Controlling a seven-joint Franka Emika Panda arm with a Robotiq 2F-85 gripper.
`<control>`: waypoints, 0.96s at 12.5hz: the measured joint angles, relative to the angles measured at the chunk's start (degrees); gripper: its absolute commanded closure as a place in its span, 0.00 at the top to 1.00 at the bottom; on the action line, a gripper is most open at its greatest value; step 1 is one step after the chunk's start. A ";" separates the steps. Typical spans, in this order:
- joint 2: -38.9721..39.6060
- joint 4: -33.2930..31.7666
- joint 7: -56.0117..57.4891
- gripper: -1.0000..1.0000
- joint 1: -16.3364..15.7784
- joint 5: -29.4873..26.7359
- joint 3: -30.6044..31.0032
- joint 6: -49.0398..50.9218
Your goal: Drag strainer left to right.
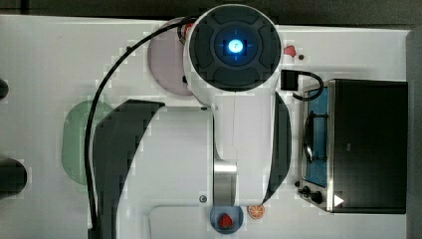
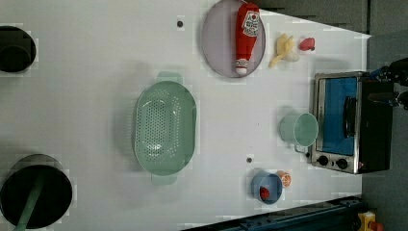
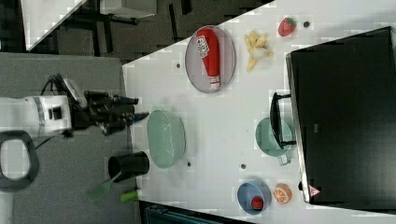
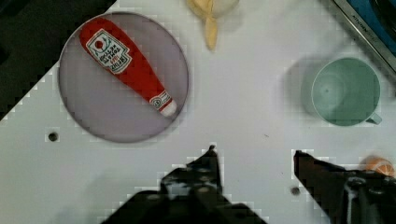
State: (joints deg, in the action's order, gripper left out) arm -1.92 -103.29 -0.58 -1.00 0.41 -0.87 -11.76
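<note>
The strainer is a pale mint-green oval colander with small holes and a tab handle at each end. It rests on the white table in the left view's middle. In the top view the strainer lies at the left, partly behind the arm, and the right view shows the strainer near the table's left edge. My gripper hangs high above the table, open, with nothing between its two dark fingers. Below it lie the plate and the cup. In the right view the gripper points toward the strainer's end.
A grey-lilac plate holds a red ketchup bottle. A teal cup stands beside a toaster oven. A blue bowl, an orange slice, a banana and a strawberry lie nearby. Black pots stand at the left view's left.
</note>
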 measured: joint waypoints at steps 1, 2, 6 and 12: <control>-5.56 -6.49 0.00 0.73 -0.15 0.06 -0.72 3.66; -11.98 -11.97 -0.36 0.83 0.00 0.43 -1.54 7.96; -29.08 -15.00 -1.45 1.00 0.45 0.28 -3.30 10.18; -22.70 -13.09 -6.54 1.00 0.43 1.25 7.91 2.43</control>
State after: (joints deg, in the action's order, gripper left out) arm -24.62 -116.38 -7.12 -0.57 1.66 7.05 -9.33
